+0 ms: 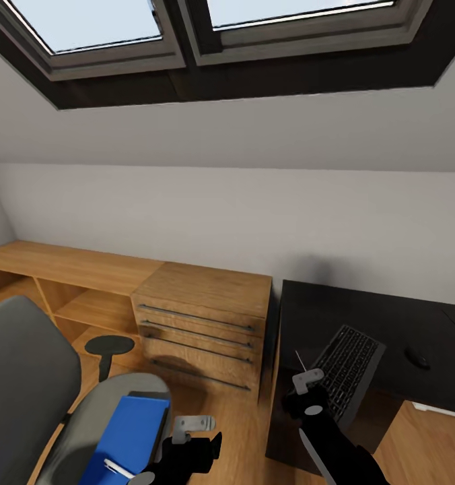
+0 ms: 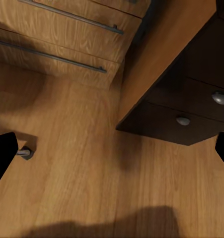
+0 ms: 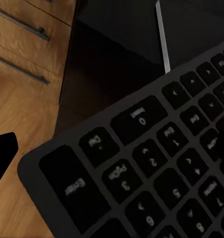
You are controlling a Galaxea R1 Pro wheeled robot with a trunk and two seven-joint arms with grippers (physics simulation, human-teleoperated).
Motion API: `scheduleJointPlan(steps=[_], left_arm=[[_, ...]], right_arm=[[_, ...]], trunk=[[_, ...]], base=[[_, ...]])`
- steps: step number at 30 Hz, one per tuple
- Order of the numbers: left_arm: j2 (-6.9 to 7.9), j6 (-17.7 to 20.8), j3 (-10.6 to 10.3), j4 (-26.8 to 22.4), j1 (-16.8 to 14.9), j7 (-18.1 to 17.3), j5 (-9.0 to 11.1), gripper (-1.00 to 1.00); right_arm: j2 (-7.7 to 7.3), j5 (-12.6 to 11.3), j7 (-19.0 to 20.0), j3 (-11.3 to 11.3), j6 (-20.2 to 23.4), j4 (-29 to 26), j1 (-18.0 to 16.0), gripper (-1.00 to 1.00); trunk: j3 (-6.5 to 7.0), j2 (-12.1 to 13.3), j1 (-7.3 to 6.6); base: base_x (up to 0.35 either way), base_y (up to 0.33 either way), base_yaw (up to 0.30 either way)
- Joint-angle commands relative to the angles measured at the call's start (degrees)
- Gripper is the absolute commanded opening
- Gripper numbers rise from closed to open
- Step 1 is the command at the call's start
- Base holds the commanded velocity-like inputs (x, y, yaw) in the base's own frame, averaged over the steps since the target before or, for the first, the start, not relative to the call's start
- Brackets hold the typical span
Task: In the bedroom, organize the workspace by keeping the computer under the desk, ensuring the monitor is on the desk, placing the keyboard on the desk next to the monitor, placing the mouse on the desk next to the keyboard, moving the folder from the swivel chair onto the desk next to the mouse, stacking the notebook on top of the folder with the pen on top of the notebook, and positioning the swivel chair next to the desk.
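Black, flat and rectangular, the keyboard (image 1: 346, 372) lies on my desk (image 1: 382, 316), its near end overhanging the front edge at 5 o'clock, long axis running 7 to 1. My right gripper (image 1: 307, 397) is open over that end. My left gripper (image 2: 112, 153) is spread apart above bare wood floor (image 2: 82, 168). Blue folder (image 1: 126, 431) rests on the swivel chair (image 1: 32, 377) at 7 o'clock.

Desk (image 1: 362, 316): black. Keyboard (image 1: 348, 367): black, grey lettering. Mouse (image 1: 417, 358): black. Folder (image 1: 130, 431): bright blue. Swivel chair (image 1: 25, 377): grey, black armrest. Chest (image 1: 204, 323): light wood grain. Wall: white.
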Motion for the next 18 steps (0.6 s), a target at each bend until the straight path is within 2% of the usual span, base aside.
scheduleJointPlan(steps=[1, 9, 18], left_arm=[[-0.01, 0.2, -0.1, -0.1, 0.0, 0.5, 0.6, 1.00], [0.01, 0.2, -0.1, -0.1, 0.0, 0.5, 0.6, 1.00], [-0.01, 0.2, -0.1, 0.0, 0.0, 0.5, 0.6, 1.00]], right_arm=[[-0.08, -0.3, -0.5, 0.3, 0.3, -0.1, -0.1, 1.00], [-0.08, -0.2, -0.5, 0.3, 0.3, -0.1, -0.1, 1.00], [-0.08, -0.3, -0.5, 0.2, 0.3, 0.0, -0.1, 1.00]], trunk=[[-0.06, 0.0, 0.01], [-0.06, 0.0, 0.01], [-0.06, 0.0, 0.01]], base=[[0.103, 0.000, 0.000], [0.210, 0.000, 0.000], [0.017, 0.000, 0.000]])
